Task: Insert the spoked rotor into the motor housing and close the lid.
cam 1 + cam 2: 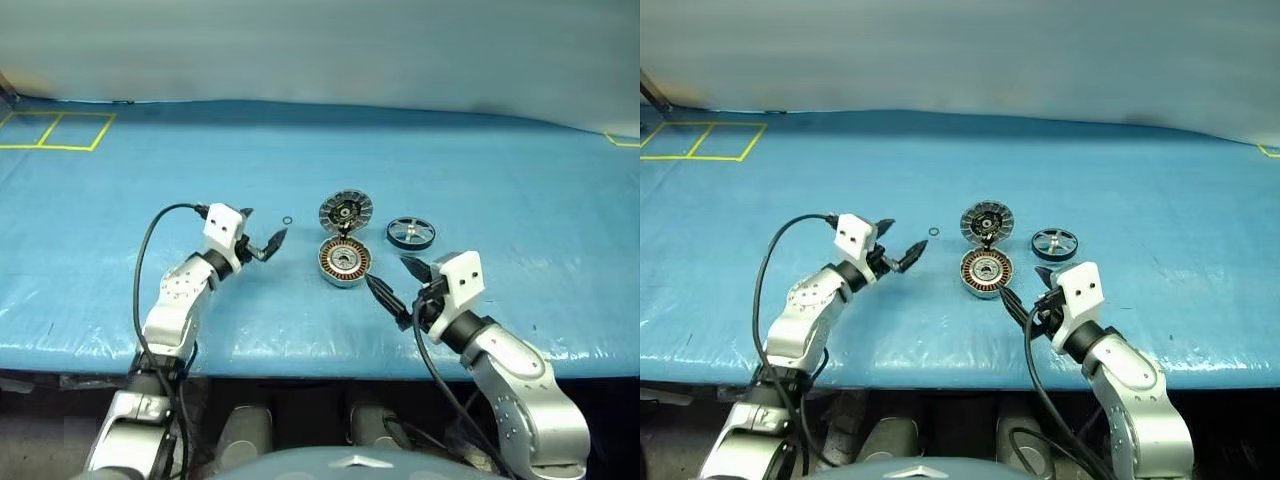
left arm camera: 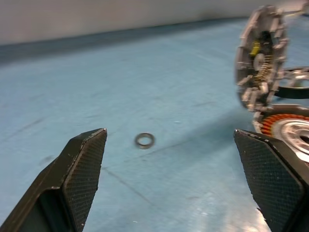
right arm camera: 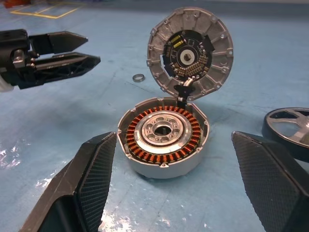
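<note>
On the blue table (image 1: pixel 120 300), the motor housing (image 1: pixel 344 262) is seen mid-surface, its lid (image 1: pixel 345 212) hinged upright behind it. The spoked rotor (image 1: pixel 411 233) lies just right. Both the left gripper (image 1: pixel 262 243) and right gripper (image 1: pixel 398 282) are spread wide, empty. A small ring (image 1: pixel 288 221) is left of the lid.

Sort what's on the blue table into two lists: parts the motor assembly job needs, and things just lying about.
Needed for the job:
spoked rotor
motor housing, with copper windings showing
lid, hinged up and open
small metal ring, loose on the blue table

Lying about:
yellow tape squares at the far corner
</note>
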